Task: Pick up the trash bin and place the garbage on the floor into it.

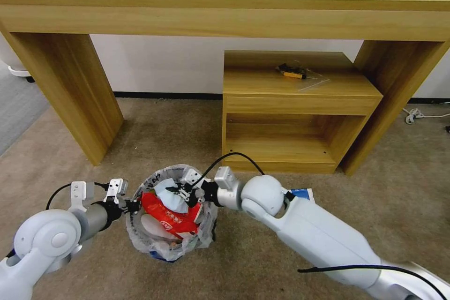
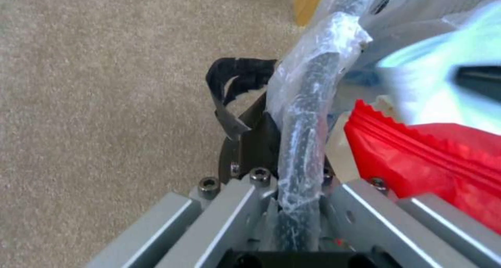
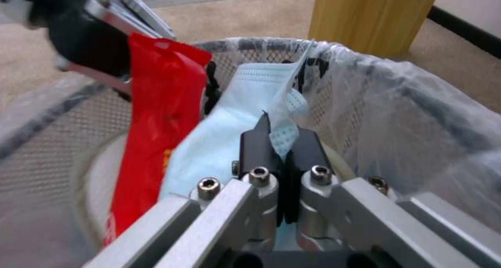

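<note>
The trash bin (image 1: 140, 236), a round black mesh bin lined with a crinkled plastic bag, is low over the beige floor (image 1: 262, 262) in front of me. My left gripper (image 1: 132, 206) is shut on the bin's rim (image 2: 303, 142) on its left side. My right gripper (image 1: 182, 192) reaches over the bin from the right, shut on a light-blue mask (image 3: 229, 119) that hangs inside the bin's mouth. A red wrapper (image 1: 171, 218) and something white lie inside the bin. In the right wrist view the red wrapper (image 3: 156, 115) stands beside the mask, within the bagged rim (image 3: 397, 84).
A long wooden desk (image 1: 225, 4) spans the back, with a low wooden cabinet (image 1: 295, 112) under its right half. A blue wrapper (image 1: 302, 193) lies on the floor beside my right arm. A white cable (image 1: 415, 115) lies far right. Grey carpet (image 1: 14, 108) starts at the left.
</note>
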